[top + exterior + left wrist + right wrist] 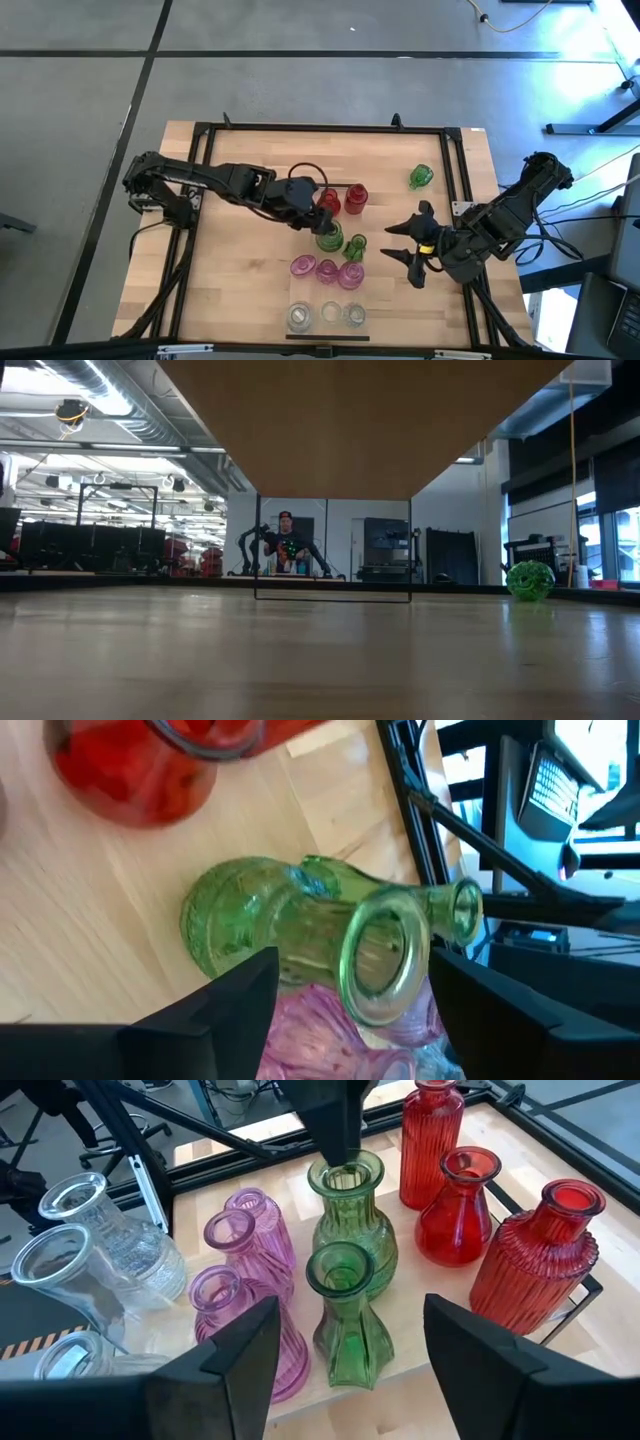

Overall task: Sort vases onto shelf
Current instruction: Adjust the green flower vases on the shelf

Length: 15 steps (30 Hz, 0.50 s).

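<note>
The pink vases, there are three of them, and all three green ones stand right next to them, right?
Not quite. There are three pink vases, but only two green vases stand by them. The third green vase lies off by itself near the table's far right corner. The high view shows it.

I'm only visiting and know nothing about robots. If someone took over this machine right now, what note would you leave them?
Left gripper: open, fingers either side of a green vase standing on the shelf.
Right gripper: open, holding nothing, hovering beside the group.
Done: three red vases, three pink vases and three clear vases are grouped by colour on the shelf, with a second green vase.
Left to do: the third green vase sits apart on the table, off the shelf, and probably needs fetching.
</note>
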Each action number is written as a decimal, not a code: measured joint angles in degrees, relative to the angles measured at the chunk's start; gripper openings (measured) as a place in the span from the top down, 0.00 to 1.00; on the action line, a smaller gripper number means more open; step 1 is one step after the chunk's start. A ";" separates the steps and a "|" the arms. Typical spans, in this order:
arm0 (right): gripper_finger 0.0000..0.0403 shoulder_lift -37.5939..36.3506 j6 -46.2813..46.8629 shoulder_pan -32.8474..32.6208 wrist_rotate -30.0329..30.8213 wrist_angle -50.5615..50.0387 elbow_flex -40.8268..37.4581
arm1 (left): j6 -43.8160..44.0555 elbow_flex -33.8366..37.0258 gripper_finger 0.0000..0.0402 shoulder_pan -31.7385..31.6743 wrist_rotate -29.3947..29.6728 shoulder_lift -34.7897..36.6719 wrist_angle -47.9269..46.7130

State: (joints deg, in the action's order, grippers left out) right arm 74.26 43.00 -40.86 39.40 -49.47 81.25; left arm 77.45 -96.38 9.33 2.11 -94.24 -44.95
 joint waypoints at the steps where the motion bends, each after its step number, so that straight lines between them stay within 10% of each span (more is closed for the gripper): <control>1: 0.43 -0.02 0.00 0.00 0.00 -0.01 0.00 | 0.00 0.00 0.38 0.05 -0.13 -0.02 0.00; 15: 0.43 -0.02 -0.99 0.00 0.02 -0.09 0.00 | -0.04 0.00 0.53 0.01 -0.33 -0.06 -2.33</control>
State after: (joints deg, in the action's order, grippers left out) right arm 74.24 42.02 -40.86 39.42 -49.56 81.25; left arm 77.41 -96.38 9.34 1.78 -94.30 -47.28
